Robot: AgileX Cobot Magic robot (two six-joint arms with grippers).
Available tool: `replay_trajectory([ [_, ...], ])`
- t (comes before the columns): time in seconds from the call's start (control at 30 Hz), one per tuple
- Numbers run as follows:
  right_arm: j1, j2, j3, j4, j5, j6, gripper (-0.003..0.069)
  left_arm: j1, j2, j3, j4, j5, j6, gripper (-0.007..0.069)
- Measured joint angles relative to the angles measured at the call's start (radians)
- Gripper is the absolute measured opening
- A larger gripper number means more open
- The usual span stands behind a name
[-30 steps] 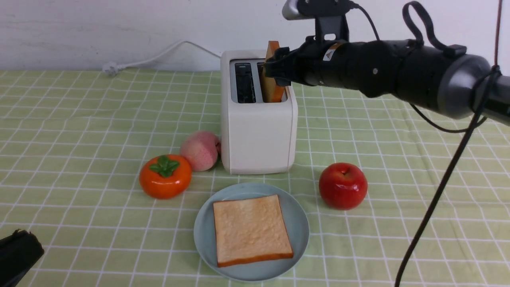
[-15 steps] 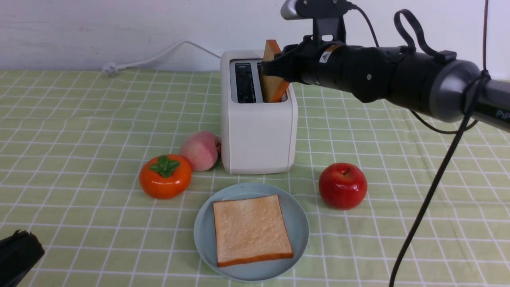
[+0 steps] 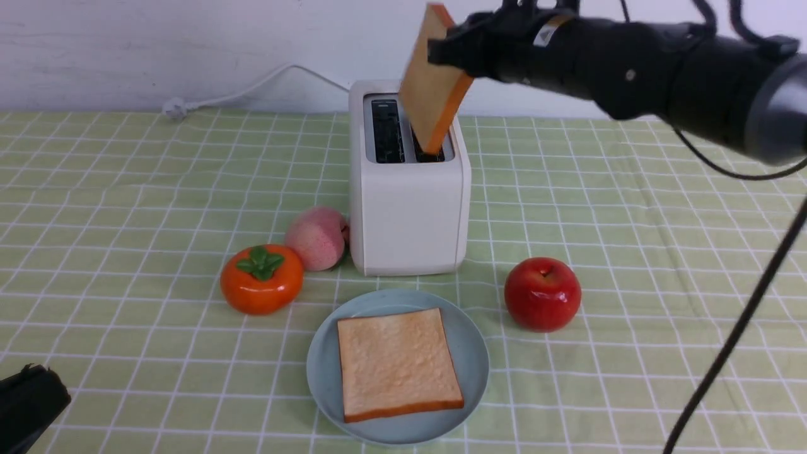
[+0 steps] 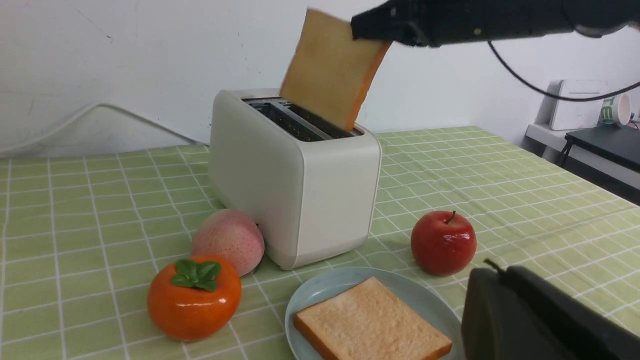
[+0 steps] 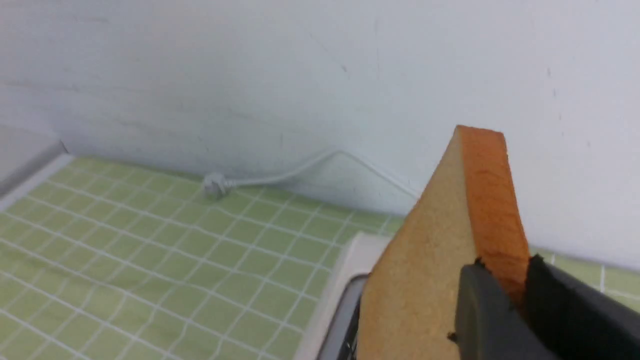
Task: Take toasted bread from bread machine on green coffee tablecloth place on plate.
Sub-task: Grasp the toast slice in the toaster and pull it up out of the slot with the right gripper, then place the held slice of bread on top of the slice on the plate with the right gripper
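My right gripper [image 3: 451, 53] is shut on the top corner of a slice of toasted bread [image 3: 432, 82], tilted, its lower corner still at the right slot of the cream-white bread machine [image 3: 408, 208]. The slice shows in the left wrist view [image 4: 330, 75] and in the right wrist view [image 5: 440, 260], clamped between the fingers [image 5: 487, 320]. A second slice [image 3: 397, 364] lies flat on the pale blue plate [image 3: 476, 353] in front of the toaster. My left gripper [image 4: 492, 272] is shut and empty, low at the near left [image 3: 28, 400]. All stands on the green checked tablecloth [image 3: 126, 189].
A red apple [image 3: 542, 293] stands right of the plate. An orange persimmon [image 3: 261, 279] and a peach [image 3: 316, 238] sit left of the toaster's front. The white power cord [image 3: 252, 88] runs along the back wall.
My right gripper has risen with the slice, drawing it almost out of the right slot and tilting it. The left arm and the slice on the plate have not moved.
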Motion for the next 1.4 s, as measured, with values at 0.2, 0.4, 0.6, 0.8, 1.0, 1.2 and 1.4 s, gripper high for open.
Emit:
replay_trajectory([
  [0.2,0.018,-0.183,-0.004,0.000,0.157,0.001,0.0104,0.000,0.000,0.000,0.000,0.004,-0.001,-0.0008],
  [0.4,0.021,-0.335,-0.005,-0.004,0.539,-0.016,0.0104,0.000,0.000,0.000,0.000,0.013,-0.002,-0.0005],
  [0.6,0.021,-0.357,-0.006,-0.007,0.952,-0.047,0.0104,0.000,0.000,0.000,0.000,0.019,-0.003,-0.0002],
  [0.8,0.021,-0.263,-0.006,0.044,1.146,-0.079,0.0104,0.000,0.000,0.000,0.000,0.029,-0.003,0.0002],
  [1.0,0.021,-0.099,-0.006,0.348,1.104,-0.262,0.0104,0.000,0.000,0.000,0.000,0.070,-0.003,0.0005],
  [1.2,0.022,0.054,-0.006,0.582,1.048,-0.423,0.0103,0.000,0.000,0.000,0.000,0.072,-0.003,0.0013],
  [1.4,0.022,0.155,-0.006,0.626,0.956,-0.504,0.0101,0.000,0.000,0.000,0.000,0.072,-0.003,0.0018],
])
